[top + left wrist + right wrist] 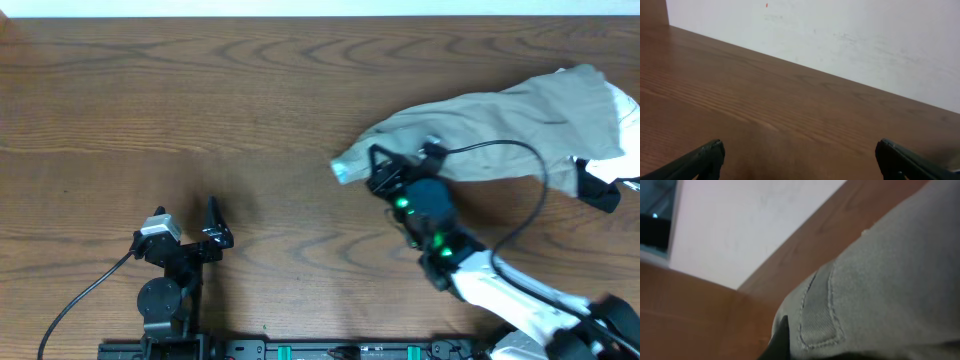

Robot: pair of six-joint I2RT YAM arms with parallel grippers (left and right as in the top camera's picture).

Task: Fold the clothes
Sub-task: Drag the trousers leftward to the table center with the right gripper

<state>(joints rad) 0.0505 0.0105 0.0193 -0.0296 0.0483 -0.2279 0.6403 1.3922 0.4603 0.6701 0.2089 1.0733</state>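
Over at the right side of the bench [200, 100] we have the trousers [500, 125], a bunched khaki heap running from mid-bench out toward the far right corner, its right end by the white and black cloths. Nothing flat or squared up yet, so the fold proper has not begun, I'd say.

The right gripper [398, 160] is holding up the near-left end of that heap, claw pinched tight on the cloth. The right wrist view puts a stitched belt loop [817, 310] just beside its dark finger [782, 340], so this looks like the waistband end. A sensible place to hold: the thick seam gives a firm bite, and a pull from there toward the bare middle of the bench would drag the legs out long.

The left gripper [188, 225] sits near the front edge, left of centre, well apart from the cloth. Its fingers [705, 157] are spread wide with nothing between them, only wood grain and the pale wall [840, 35] ahead. It reads as parked and ready, waiting for a corner to come within reach.

The risk is the right end snagging on the cloths beside it
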